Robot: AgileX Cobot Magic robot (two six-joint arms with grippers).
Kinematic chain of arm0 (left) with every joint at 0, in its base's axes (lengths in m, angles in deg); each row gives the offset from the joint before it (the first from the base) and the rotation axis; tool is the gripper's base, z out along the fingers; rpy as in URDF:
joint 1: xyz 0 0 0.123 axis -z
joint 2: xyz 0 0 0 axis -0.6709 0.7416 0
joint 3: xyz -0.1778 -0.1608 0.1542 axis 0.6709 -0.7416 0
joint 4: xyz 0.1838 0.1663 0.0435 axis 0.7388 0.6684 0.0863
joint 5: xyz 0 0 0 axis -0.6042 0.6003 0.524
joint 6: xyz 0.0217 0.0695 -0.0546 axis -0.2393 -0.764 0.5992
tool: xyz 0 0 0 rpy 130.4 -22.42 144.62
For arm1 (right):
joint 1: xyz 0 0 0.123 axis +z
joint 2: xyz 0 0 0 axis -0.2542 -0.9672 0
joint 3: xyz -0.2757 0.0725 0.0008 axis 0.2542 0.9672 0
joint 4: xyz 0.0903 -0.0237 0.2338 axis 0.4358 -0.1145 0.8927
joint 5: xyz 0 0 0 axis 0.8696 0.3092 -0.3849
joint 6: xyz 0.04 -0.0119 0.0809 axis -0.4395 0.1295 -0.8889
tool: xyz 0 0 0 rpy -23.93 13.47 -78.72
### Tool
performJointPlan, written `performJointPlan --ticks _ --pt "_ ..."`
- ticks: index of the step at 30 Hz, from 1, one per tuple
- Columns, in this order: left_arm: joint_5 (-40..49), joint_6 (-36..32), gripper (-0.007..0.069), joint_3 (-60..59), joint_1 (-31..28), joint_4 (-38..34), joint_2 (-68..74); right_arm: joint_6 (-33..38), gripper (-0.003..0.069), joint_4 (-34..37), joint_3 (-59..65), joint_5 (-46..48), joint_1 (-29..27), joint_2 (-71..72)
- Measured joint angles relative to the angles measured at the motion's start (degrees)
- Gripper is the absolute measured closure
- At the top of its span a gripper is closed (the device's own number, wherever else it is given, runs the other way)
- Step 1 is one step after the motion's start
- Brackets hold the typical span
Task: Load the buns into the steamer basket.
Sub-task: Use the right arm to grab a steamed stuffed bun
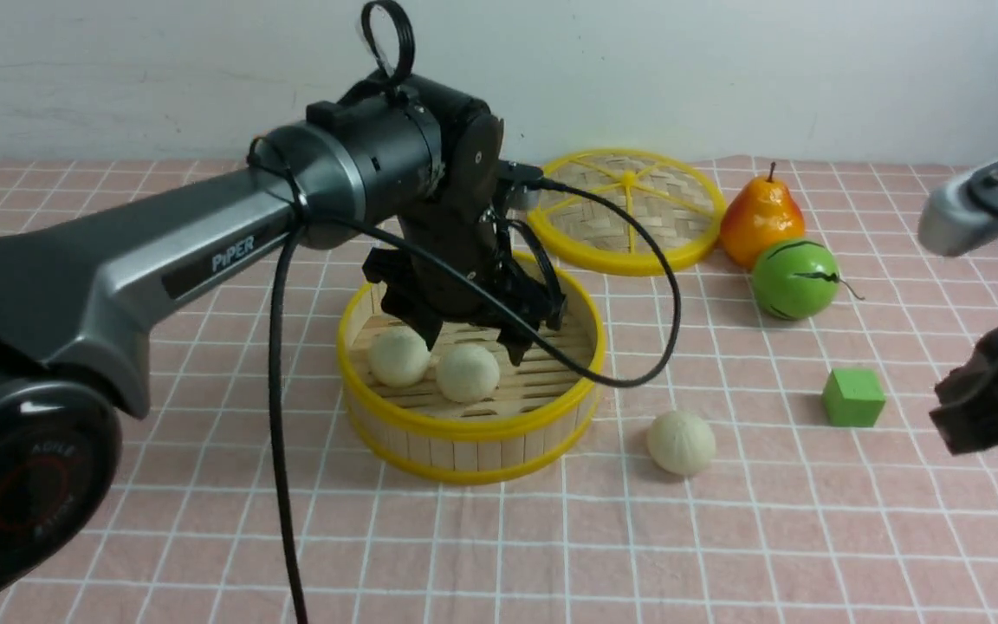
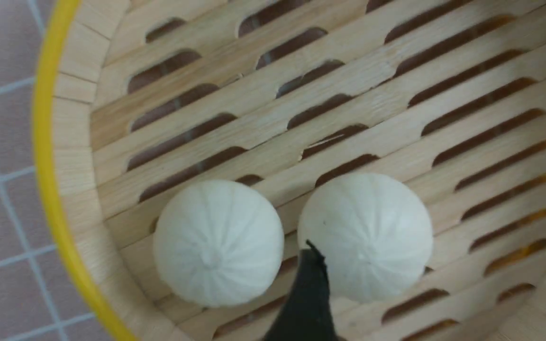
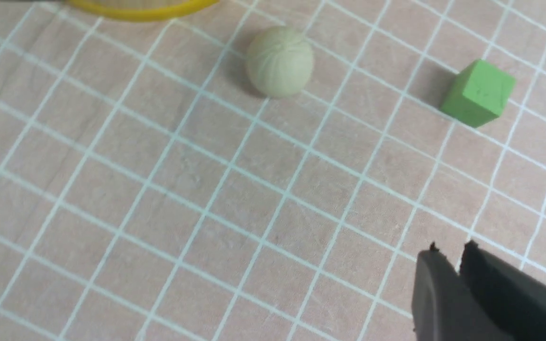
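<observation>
Two cream-white buns point(image 1: 398, 356) point(image 1: 468, 373) lie side by side on the slatted floor of the steamer basket point(image 1: 464, 429). My left gripper point(image 1: 471, 342) hangs open just above them, one finger on each side of the right-hand bun point(image 2: 368, 234), not gripping it. In the left wrist view the other bun point(image 2: 218, 244) lies close to the basket's yellow rim point(image 2: 45, 142). A third bun point(image 1: 681, 443) point(image 3: 280, 61) rests on the cloth just right of the basket. My right gripper point(image 1: 954, 416) point(image 3: 450, 248) hovers at the far right, slightly open and empty.
The flat woven lid point(image 1: 629, 208) lies behind the basket. An orange pear point(image 1: 761, 221) and a green striped fruit point(image 1: 795, 279) stand at the back right. A green cube point(image 1: 852, 398) point(image 3: 478, 92) sits between the loose bun and my right gripper.
</observation>
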Motion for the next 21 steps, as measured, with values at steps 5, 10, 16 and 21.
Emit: performJointPlan --ticks 5,10,16,21 --pt "4.42 -0.34 0.0054 3.58 0.00 0.00 -7.28 5.53 0.0577 4.24 -4.47 -0.06 -3.70 -5.47" --pt "9.63 -2.23 0.0179 4.14 0.00 0.25 -17.89 9.33 0.0565 7.17 -12.20 1.95 -2.82 -15.56" --pt "9.86 -1.90 0.0370 -0.16 0.00 0.29 -28.25 9.68 0.0484 5.98 -19.86 4.36 1.70 -24.87" --pt "9.86 -1.46 0.0596 -14.71 0.00 -0.37 -41.69 9.68 0.0275 3.25 -24.95 4.55 5.87 -33.82"
